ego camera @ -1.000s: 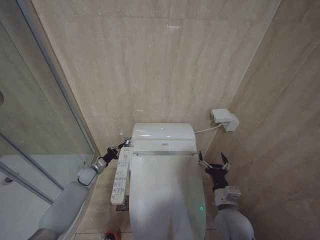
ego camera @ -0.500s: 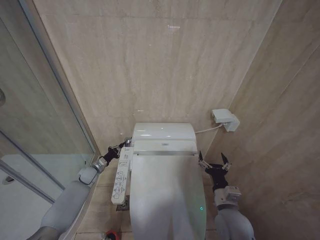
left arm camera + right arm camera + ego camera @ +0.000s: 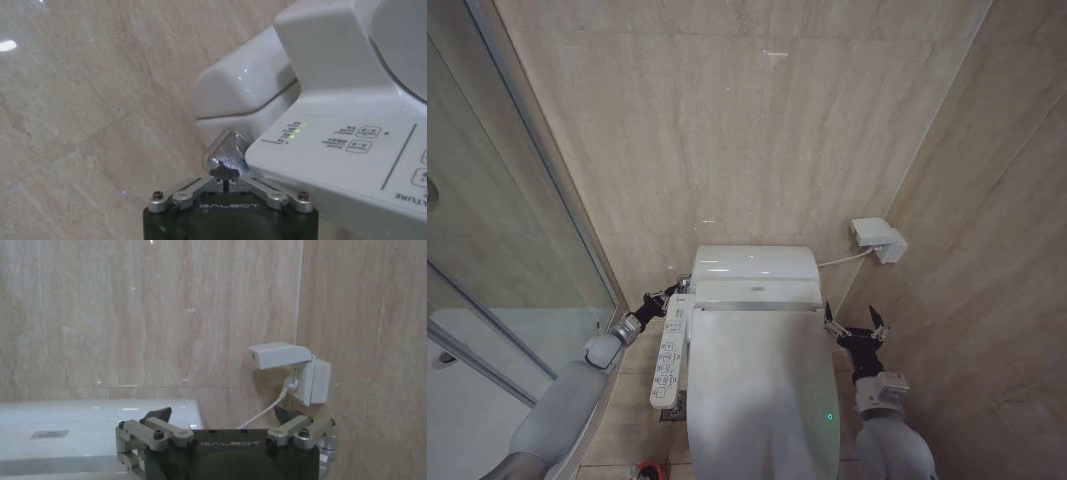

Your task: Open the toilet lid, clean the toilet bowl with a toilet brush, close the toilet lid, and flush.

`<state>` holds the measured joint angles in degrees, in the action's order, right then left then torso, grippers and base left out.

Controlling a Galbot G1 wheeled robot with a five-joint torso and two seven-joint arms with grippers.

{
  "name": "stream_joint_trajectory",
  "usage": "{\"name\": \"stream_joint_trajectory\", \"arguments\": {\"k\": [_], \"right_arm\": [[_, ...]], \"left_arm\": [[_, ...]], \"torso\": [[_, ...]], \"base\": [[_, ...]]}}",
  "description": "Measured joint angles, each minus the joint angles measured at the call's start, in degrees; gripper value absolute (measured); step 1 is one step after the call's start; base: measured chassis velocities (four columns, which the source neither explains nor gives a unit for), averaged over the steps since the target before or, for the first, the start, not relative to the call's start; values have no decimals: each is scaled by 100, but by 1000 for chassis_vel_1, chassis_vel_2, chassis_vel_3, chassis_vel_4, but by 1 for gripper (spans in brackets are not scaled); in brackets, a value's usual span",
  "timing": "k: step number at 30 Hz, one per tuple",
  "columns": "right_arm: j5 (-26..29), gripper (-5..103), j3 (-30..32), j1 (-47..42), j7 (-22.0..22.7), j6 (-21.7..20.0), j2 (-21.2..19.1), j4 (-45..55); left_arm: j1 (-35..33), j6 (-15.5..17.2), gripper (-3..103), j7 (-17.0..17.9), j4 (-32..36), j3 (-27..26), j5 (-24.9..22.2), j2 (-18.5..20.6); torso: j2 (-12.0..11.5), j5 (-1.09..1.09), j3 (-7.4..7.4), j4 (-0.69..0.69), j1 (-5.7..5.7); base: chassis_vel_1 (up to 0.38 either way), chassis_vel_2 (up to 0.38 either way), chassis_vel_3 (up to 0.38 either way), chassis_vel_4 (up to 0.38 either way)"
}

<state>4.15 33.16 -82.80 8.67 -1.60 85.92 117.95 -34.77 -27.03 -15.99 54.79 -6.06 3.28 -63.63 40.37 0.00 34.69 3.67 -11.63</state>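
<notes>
The toilet lid (image 3: 762, 390) lies shut and glossy white, so the toilet bowl beneath it is hidden. My left gripper (image 3: 681, 288) is shut at the left side of the tank (image 3: 752, 264). In the left wrist view its fingertips (image 3: 224, 172) meet at a chrome flush lever (image 3: 225, 150), just behind the button panel (image 3: 347, 150). My right gripper (image 3: 852, 324) hangs open beside the toilet's right rear corner, apart from it and holding nothing; it is also seen as the right gripper (image 3: 220, 416). The red holder of the toilet brush (image 3: 649, 469) peeks in at the floor, front left.
A glass shower screen (image 3: 507, 250) with a metal frame stands close on the left. A white socket cover (image 3: 874, 239) with a cable sits on the right wall. Beige tiled walls close in behind and to the right. The button panel (image 3: 668, 350) juts along the toilet's left side.
</notes>
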Motion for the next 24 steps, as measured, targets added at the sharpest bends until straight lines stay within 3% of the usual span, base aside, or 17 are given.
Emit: {"name": "stream_joint_trajectory", "arguments": {"k": [20,24], "right_arm": [[0,100,0,0,0,0,0,0],[0,100,0,0,0,0,0,0]], "left_arm": [[-41,1,0,-31,16,-43,4,4],[-271,31,0,-48,196,-321,9,0]], "torso": [[0,-2,1,2,0],[-2,-6,2,5,-1]], "base": [[0,0,0,0],[0,0,0,0]]}}
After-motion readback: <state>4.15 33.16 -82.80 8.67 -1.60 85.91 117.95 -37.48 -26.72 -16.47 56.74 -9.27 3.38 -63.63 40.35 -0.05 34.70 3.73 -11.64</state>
